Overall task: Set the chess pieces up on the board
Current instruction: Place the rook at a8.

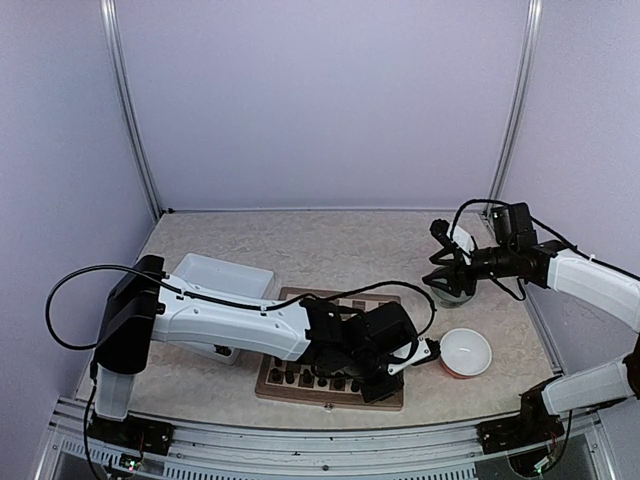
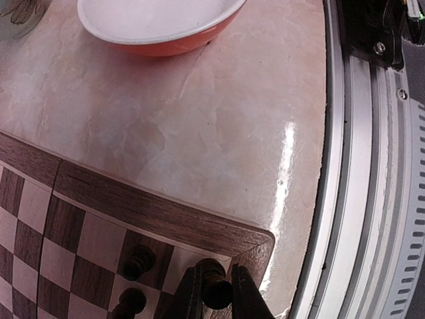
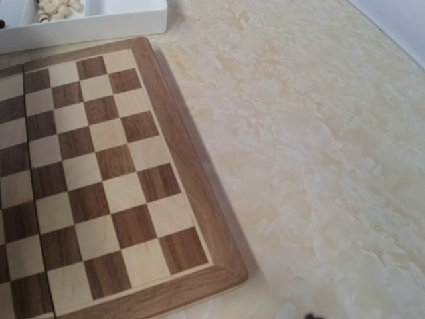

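At the board's (image 2: 153, 212) near-right corner, a dark chess piece (image 2: 212, 271) is clamped between the left gripper's (image 2: 216, 296) fingers at the corner square; two more dark pieces (image 2: 138, 260) are stood on neighbouring squares. Off the far-right side, the right gripper (image 1: 450, 270) is held well apart from the board; its jaws are part open.

Table (image 1: 330, 245): pale beige, marbled top with a metal rail along the near edge. Lying directly on it:
- Board (image 3: 106, 173), wooden, dark and cream checks, at six o'clock from the table's middle.
- Tray (image 1: 222, 275), white, rectangular, at nine o'clock, just beside the board's far left corner.
- Bowl (image 1: 466, 352), orange outside and white inside, at four o'clock.
- Dish (image 1: 455, 293), small, greyish, at three o'clock, partly hidden.
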`<state>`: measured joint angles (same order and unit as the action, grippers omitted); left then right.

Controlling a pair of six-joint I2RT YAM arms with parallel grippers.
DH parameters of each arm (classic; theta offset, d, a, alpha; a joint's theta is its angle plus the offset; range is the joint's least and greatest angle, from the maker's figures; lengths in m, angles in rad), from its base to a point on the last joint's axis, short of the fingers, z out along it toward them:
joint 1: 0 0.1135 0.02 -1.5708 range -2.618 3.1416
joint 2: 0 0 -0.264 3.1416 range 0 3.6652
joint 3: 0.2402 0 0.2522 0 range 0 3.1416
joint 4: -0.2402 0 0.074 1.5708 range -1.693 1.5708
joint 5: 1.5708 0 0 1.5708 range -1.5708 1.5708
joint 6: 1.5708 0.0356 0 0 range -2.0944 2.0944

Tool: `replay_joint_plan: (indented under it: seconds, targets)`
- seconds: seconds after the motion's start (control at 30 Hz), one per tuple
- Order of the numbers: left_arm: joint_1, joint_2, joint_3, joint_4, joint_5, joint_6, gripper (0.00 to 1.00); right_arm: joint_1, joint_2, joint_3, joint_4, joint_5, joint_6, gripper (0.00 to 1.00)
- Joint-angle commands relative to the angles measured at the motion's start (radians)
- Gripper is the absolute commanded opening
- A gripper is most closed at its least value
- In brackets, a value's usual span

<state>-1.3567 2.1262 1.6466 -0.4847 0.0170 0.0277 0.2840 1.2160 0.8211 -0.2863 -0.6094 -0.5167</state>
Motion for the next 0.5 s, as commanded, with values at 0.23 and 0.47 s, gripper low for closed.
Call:
replay_joint_plan:
  seconds: [0.23,0.47]
  targets:
    - [-0.007,0.024,0.031,-0.051,-0.053,0.011,0.17,-0.013,-0.006,-0.002,0.006,-0.019,-0.012,0.58]
    - [-0.007,0.031,0.039,-0.049,-0.069,0.012,0.21,-0.012,-0.004,0.000,0.002,-0.021,-0.013,0.58]
